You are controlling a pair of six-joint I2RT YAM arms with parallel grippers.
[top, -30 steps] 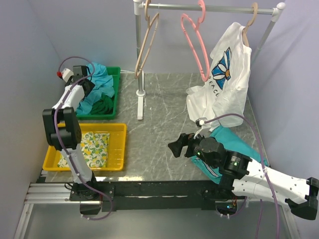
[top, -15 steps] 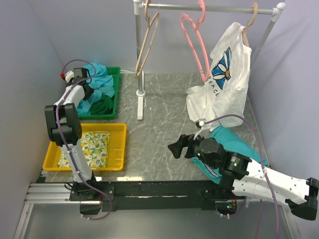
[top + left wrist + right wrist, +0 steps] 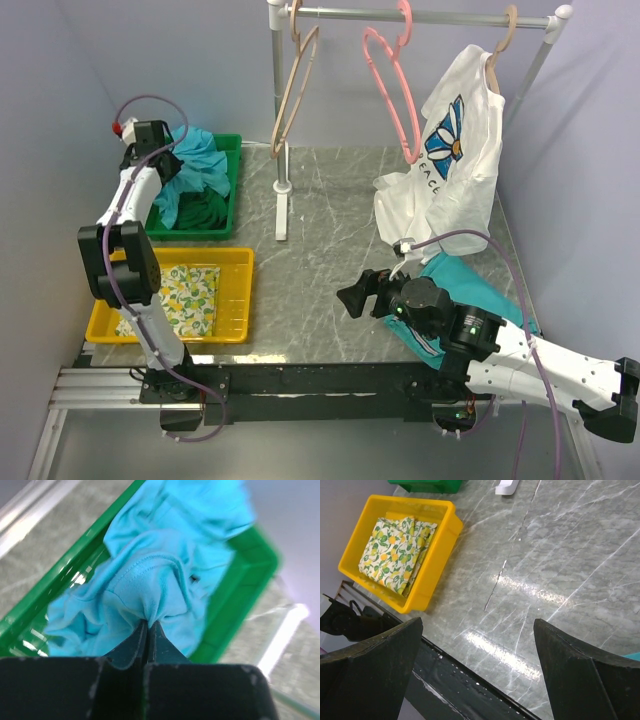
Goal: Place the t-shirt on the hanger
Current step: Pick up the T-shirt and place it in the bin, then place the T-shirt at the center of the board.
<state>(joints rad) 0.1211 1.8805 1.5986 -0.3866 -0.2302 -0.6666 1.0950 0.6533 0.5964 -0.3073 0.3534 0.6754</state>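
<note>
The t-shirt point(image 3: 165, 575) lies bunched in the green bin point(image 3: 232, 195) at the far left of the tabletop point(image 3: 320, 250). Its turquoise cloth is heaped over the bin's far end, above a darker green garment point(image 3: 205, 212) in the same bin. The left gripper point(image 3: 148, 627) is clenched on the t-shirt: in the left wrist view we see its two dark fingers pressed together, with a pinched fold of the cloth rising from between their tips. Nearer to us on the left sits the yellow bin point(image 3: 240, 290), which holds a folded cloth with a lemon print point(image 3: 395, 545).

Moving right, a white rack point(image 3: 278, 100) stands at the far side of the tabletop, with its rail running to the right. On the rail, from left to right, we see a tan hanger point(image 3: 295, 90) hanging bare and the hanger point(image 3: 395, 90), pink and also bare. After these comes a second tan hanger point(image 3: 497, 50), which carries a white t-shirt with a blue-and-yellow flower print point(image 3: 450, 160); its lower hem reaches the tabletop.

Just right of the middle, the right gripper point(image 3: 477, 622) hovers over bare tabletop with its jaws spread wide and nothing between them. Just beside and partly under that arm lies a teal garment point(image 3: 460, 280), well apart from the bins.
</note>
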